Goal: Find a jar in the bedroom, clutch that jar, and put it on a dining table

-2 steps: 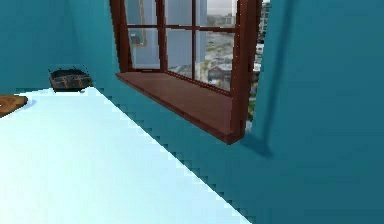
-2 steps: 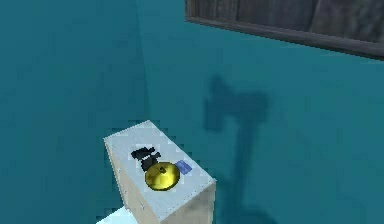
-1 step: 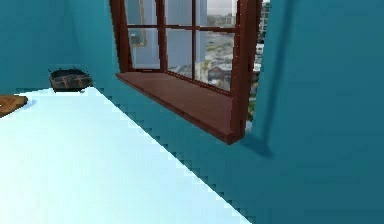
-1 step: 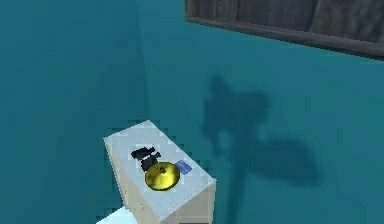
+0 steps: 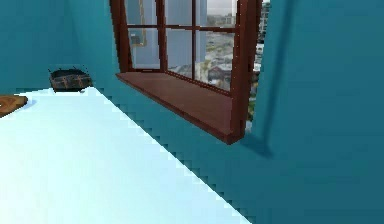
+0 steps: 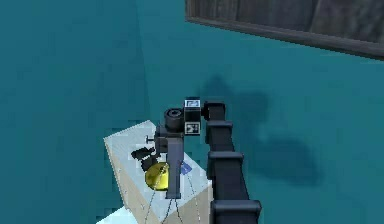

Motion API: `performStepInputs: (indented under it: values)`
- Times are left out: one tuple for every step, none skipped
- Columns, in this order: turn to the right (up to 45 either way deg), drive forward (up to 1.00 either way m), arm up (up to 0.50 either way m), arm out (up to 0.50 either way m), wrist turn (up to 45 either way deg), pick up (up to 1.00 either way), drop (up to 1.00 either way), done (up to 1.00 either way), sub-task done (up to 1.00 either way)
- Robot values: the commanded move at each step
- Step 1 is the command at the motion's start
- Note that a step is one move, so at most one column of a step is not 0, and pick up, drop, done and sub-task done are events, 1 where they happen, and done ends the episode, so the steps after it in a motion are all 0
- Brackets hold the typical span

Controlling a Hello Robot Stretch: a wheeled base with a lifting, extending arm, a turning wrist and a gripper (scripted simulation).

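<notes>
Closest in the arm side view, the arm (image 6: pixel 232 185) is showing as a dark square bar. The hand (image 6: pixel 170 165) at its far end is hanging at a small white table (image 6: pixel 125 165), which is standing by the teal wall. Whether the hand is above the table or touching it cannot be told.

Right at the hand's fingers, a yellow rounded object (image 6: pixel 155 178) is sitting by the table's near edge. A small dark object (image 6: pixel 148 155) is sitting closer to the table's middle. The yellow object may be the jar, though its shape is too vague to be sure. With these things lying at the hand, whether it is grasping anything cannot be told.

In the forward view, a pale surface (image 5: pixel 90 160) is lying across the lower left. A dark basket-like thing (image 5: pixel 70 78) is sitting at its far edge, beside a red-brown window (image 5: pixel 185 50).

The step in hand is looking like the grasp. The next move is probably calling for a firm hold on the jar. After that, it needs a straight lift clear of the table and the dark object before any drive toward a dining table.
</notes>
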Motion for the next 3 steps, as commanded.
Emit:
performStepInputs:
  values:
    - [0.0,0.0,0.0,0.0,45.0,0.0,0.0,0.0,0.0]
    - [0.0,0.0,0.0,0.0,45.0,0.0,0.0,0.0,0.0]
    - [0.0,0.0,0.0,0.0,45.0,0.0,0.0,0.0,0.0]
